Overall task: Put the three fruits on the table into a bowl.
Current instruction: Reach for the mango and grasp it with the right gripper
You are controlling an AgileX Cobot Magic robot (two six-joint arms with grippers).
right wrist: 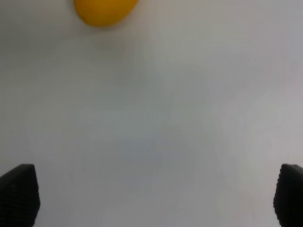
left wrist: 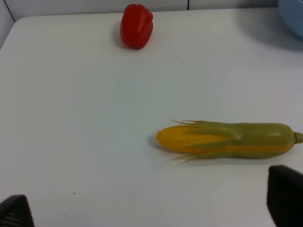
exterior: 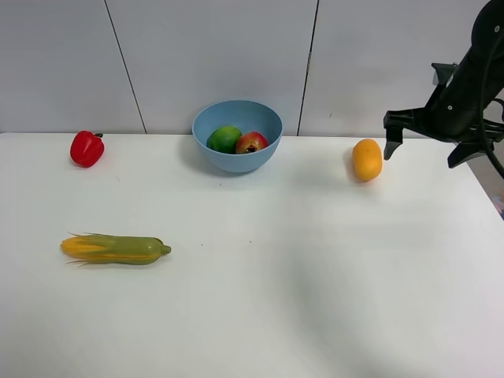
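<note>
The light blue bowl [exterior: 237, 135] stands at the back middle of the white table [exterior: 299, 268]. The green lime-like fruit [exterior: 224, 139] and the red pomegranate [exterior: 251, 142] lie inside it. The orange-yellow mango [exterior: 367, 159] lies on the table to the right of the bowl; its edge also shows in the right wrist view [right wrist: 104, 12]. My right gripper [exterior: 423, 153] hangs open and empty just right of the mango, above the table; it also shows in the right wrist view [right wrist: 154, 196]. My left gripper [left wrist: 150, 203] is open and empty near the corn cob, out of the exterior high view.
A small red bell pepper [exterior: 87, 149] sits at the back left, also in the left wrist view [left wrist: 136, 26]. A yellow-green corn cob [exterior: 116, 249] lies at the front left [left wrist: 227, 140]. The bowl's rim shows in the left wrist view [left wrist: 293, 16].
</note>
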